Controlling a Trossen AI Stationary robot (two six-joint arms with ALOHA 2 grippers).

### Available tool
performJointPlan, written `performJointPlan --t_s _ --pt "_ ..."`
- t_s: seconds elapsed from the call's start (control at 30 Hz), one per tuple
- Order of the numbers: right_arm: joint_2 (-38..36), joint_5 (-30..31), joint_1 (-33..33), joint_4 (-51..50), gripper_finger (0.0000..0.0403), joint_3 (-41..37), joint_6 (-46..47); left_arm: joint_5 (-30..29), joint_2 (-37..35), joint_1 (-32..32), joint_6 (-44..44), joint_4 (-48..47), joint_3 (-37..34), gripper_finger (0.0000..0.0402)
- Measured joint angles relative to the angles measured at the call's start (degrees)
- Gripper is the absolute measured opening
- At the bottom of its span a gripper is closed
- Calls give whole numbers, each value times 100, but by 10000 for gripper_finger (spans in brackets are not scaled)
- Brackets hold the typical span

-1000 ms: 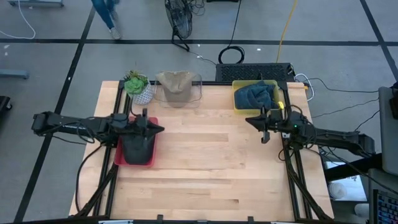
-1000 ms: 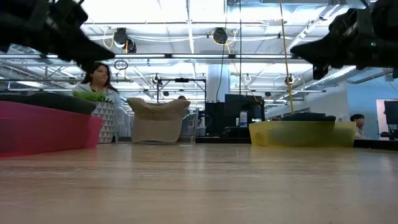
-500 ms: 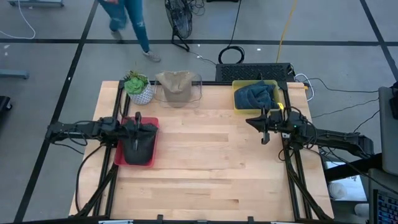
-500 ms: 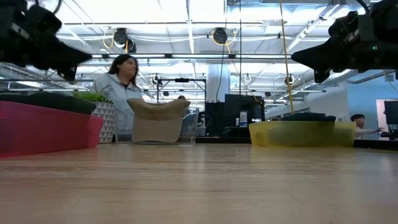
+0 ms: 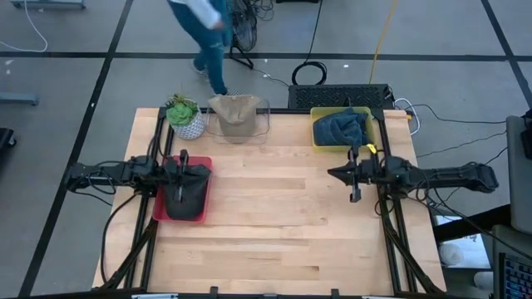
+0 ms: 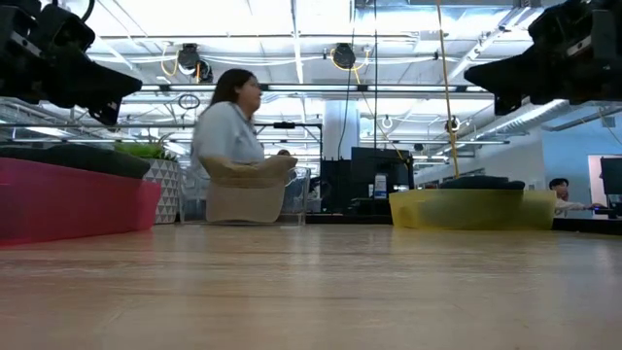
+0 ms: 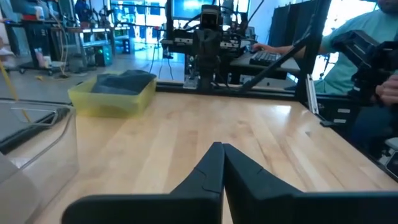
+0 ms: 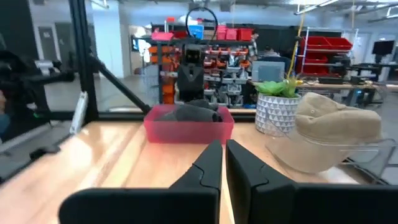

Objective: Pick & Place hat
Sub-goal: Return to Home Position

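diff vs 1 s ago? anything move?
Left gripper drew back toward its base above the red bin. Right gripper shifted slightly toward the table's near edge as its arm straightened. Nothing grasped or released. A person walked rightward behind the table. Black cap, tan cap and blue cap stayed put.

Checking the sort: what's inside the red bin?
A black cap lies in the red bin. The left gripper above hides part of it; the bin's floor is covered.

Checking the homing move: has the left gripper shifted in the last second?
Yes. Seen from above, the left gripper has drawn back: its tips were past the red bin, now over it.
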Motion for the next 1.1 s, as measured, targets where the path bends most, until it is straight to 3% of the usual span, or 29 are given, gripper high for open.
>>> performJointPlan --t_s 0.17,0.37,0.53,1.0,1.1 --pt "-18 319 325 -396 0 -3 -329 98 2 0 -11 -29 0 10" --pt "-252 1036 344 -2026 0 -3 75 249 2 0 -83 -44 0 9" --pt "-294 563 346 -2185 0 -3 66 258 11 0 -68 -48 0 17" --pt "-305 544 344 -2205 0 -3 -197 243 95 0 346 -57 0 5" --pt "-470 147 344 -2227 0 -3 -248 245 252 0 275 -58 0 15"
